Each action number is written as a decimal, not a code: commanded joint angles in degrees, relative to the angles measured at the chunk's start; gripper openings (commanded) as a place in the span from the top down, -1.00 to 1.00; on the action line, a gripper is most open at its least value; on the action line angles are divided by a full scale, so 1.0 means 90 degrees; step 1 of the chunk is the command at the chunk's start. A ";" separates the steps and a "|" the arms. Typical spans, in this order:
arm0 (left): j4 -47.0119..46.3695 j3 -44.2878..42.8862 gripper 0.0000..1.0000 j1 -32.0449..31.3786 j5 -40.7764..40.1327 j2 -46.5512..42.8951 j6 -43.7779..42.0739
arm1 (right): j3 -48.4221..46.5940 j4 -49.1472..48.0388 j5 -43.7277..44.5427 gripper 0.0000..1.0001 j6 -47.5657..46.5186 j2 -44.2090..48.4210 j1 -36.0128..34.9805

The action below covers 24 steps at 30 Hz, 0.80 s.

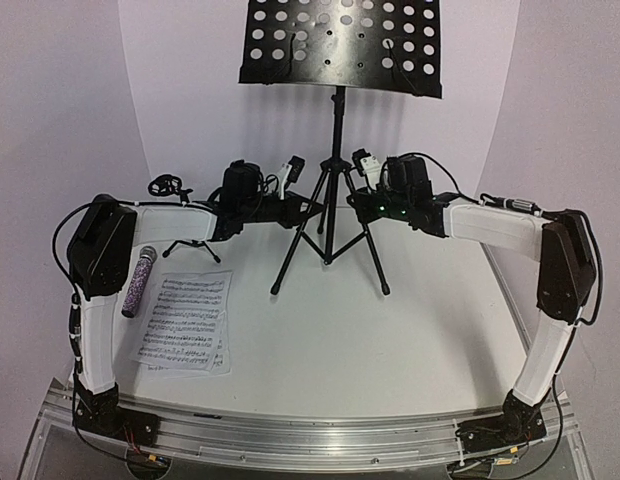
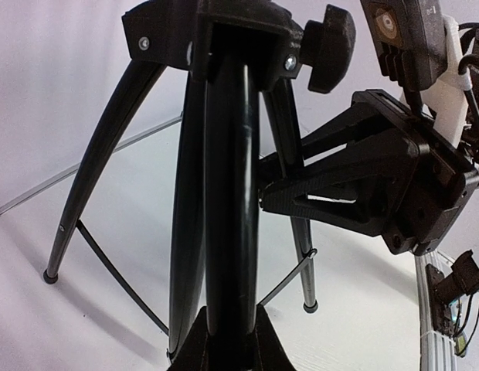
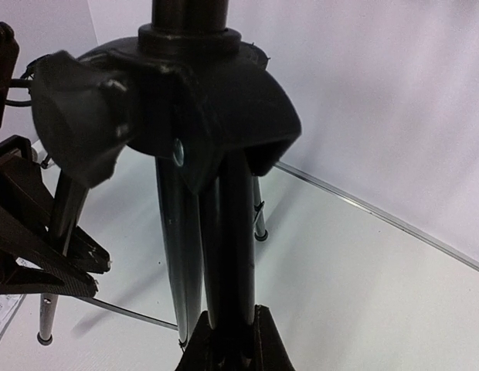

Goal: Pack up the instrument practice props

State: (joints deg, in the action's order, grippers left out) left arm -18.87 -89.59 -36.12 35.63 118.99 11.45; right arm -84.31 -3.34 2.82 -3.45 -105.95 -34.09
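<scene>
Lilac backdrop, white counter (image 1: 410, 330). The music stand (image 1: 336, 150) is upright at centre-back, legs spread, perforated desk (image 1: 340, 40) up top. You've got both arms reaching in from either side, just under the leg hub.

Your left tool (image 2: 228, 328) is narrow, pinched on the stand's left leg. Your right tool (image 3: 230, 325) is the same, narrow and clamped on the right leg. Neither one is on the knob (image 2: 328, 46).

Why a two-sided hold: prob. bc the stand is tall and top-heavy, so one grip alone could let it tip or swing. Legs likely won't fold till that knob is loosened.

Other props sit at counter left, well apart from both tools. The mic (image 1: 139, 283) lies flat just beside the sheet music (image 1: 185, 322); can't tell if they touch. The small mic stand (image 1: 190, 245) is behind your left forearm, partly hidden.

Containers: no box, bag or case in any view, so nothing is packed yet. Can't tell where the props are meant to go.
</scene>
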 commanded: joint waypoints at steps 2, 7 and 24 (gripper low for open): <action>-0.1193 -0.1093 1.00 -0.0865 0.2522 -0.0067 -0.0687 | -0.0682 -0.1935 -0.2876 1.00 0.1496 0.0174 -0.0994; -0.1336 -0.1163 1.00 -0.0780 0.3329 -0.0195 0.0239 | 0.0154 -0.2275 -0.2302 1.00 0.1733 0.0785 -0.1274; -0.0675 -0.1353 1.00 -0.1285 0.3613 0.0204 -0.2298 | -0.0292 -0.1712 -0.2184 1.00 0.0644 0.0800 -0.1455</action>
State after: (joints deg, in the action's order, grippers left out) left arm -14.77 -92.85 -33.89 51.90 119.69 11.58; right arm -80.29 -1.18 4.29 4.12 -101.11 -36.77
